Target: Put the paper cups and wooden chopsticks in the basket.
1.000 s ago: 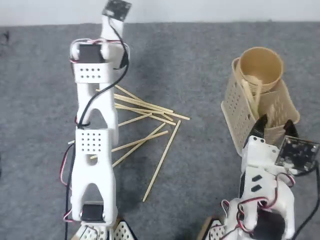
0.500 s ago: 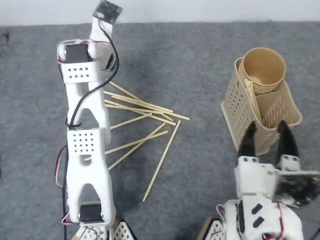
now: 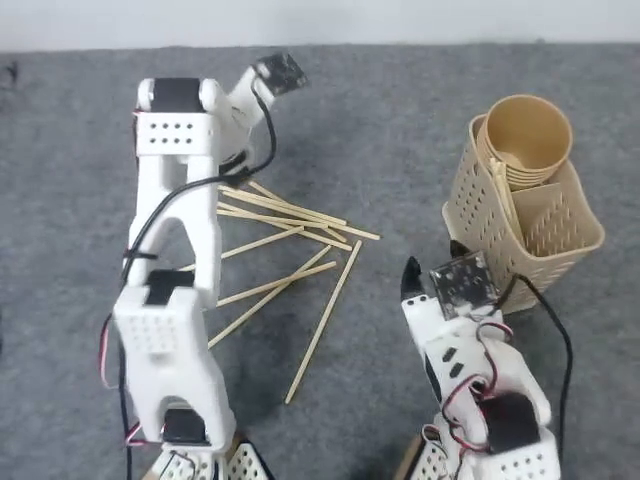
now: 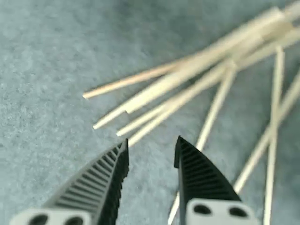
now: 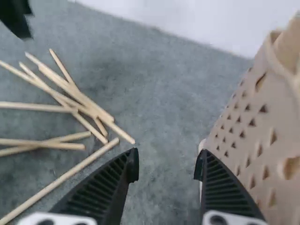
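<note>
High view: wooden chopsticks (image 3: 315, 225) lie in a loose crossed pile at frame centre on the grey table (image 3: 400, 130). The basket (image 3: 480, 220) is at the right, and the paper cups (image 3: 520, 135) are stacked in its upper compartment. The left arm (image 3: 175, 220) stretches over the left end of the pile and hides the stick ends under it. The right arm (image 3: 470, 360) sits lower right, just beside the basket, and its camera board covers part of the tip. I can't tell whether the pale strips in the basket are sticks or a divider.

Left wrist view: the left pincer (image 4: 152, 145) has a narrow gap with nothing in it and hovers just short of the stick ends. The far ends are blurred and cut off at the upper right.

Right wrist view: the right pincer (image 5: 166, 164) is part open and empty, between the pile at the left and the basket wall at the right. A dark shape in the upper left corner is cut off and I can't identify it.

Handling, as I judge it: the sticks are light, stiff and thin, and they lie flat, so they'll likely roll or pivot. I'd pinch one near mid-length, across its width. A free outlier is the better pick, since the overlapped ones will probably drag their neighbours.
</note>
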Motion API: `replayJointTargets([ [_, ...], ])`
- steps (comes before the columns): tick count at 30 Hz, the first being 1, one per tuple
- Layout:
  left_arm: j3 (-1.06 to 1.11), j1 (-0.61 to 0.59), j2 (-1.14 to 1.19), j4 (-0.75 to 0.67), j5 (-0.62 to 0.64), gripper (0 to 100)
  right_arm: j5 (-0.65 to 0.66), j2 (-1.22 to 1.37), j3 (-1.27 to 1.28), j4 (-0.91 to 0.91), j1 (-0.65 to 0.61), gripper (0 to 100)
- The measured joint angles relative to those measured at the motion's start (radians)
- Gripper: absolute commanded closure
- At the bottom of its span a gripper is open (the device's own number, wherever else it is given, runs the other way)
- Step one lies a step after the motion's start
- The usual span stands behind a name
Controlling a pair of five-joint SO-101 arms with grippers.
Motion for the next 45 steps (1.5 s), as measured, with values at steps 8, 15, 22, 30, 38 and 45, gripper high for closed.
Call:
replayJointTargets([
  [8,0.405,0.051,-0.13,-0.16,-0.218,83,0.0,0.0,0.12,-0.075,-0.058,79.0],
  [15,0.476,0.13,-0.078,-0.391,-0.247,83,0.003,0.0,0.146,-0.098,-0.072,79.0],
  [22,0.371,0.135,0.126,-0.451,-0.247,83,0.043,0.0,0.146,-0.103,-0.075,79.0],
  [30,-0.008,0.166,0.405,-0.267,-0.259,83,0.048,0.0,0.146,-0.11,-0.075,79.0],
  [38,-0.462,0.184,0.66,-0.031,-0.261,92,0.052,0.0,0.146,-0.11,-0.075,79.0],
  [45,-0.637,0.196,0.775,0.018,-0.262,99,0.052,0.0,0.146,-0.11,-0.075,79.0],
])
